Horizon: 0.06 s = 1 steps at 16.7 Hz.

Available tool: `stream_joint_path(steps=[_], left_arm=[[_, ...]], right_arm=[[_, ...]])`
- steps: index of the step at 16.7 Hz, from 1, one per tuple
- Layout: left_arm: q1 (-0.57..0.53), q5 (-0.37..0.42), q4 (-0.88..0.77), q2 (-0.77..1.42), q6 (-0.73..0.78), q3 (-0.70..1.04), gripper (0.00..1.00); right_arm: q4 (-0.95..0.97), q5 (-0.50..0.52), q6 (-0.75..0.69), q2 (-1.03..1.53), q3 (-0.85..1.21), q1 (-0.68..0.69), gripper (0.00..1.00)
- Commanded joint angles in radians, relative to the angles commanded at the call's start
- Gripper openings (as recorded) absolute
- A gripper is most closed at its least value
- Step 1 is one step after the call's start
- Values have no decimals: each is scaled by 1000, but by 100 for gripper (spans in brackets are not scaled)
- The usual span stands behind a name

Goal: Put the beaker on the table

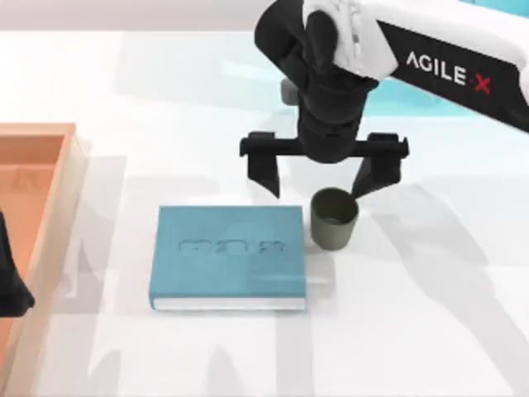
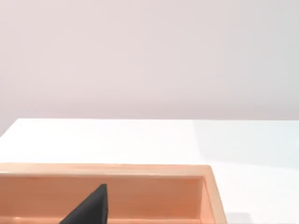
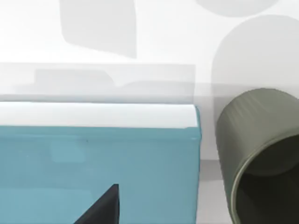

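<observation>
The olive-grey beaker [image 1: 334, 219] stands upright on the white table [image 1: 430, 314], just off the right edge of a teal-blue book [image 1: 228, 256]. My right gripper [image 1: 318, 184] hangs open over the far side of the beaker, its jaws spread wide with nothing between them. One of its fingers [image 1: 369, 178] is close to the beaker's rim. In the right wrist view the beaker [image 3: 261, 154] shows its dark hollow beside the book [image 3: 98, 172]. My left gripper [image 1: 12, 285] is parked at the left edge over the tray.
An orange wooden tray [image 1: 33, 165] lies along the table's left side, and its rim [image 2: 140, 170] also shows in the left wrist view. Bare white table extends to the right of the beaker and in front of the book.
</observation>
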Motion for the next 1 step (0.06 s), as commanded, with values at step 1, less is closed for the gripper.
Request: stream_joint_path(steps=[1], left_arm=[[0,0,0,0,0,0,100]], right_arm=[[0,0,0,0,0,0,100]])
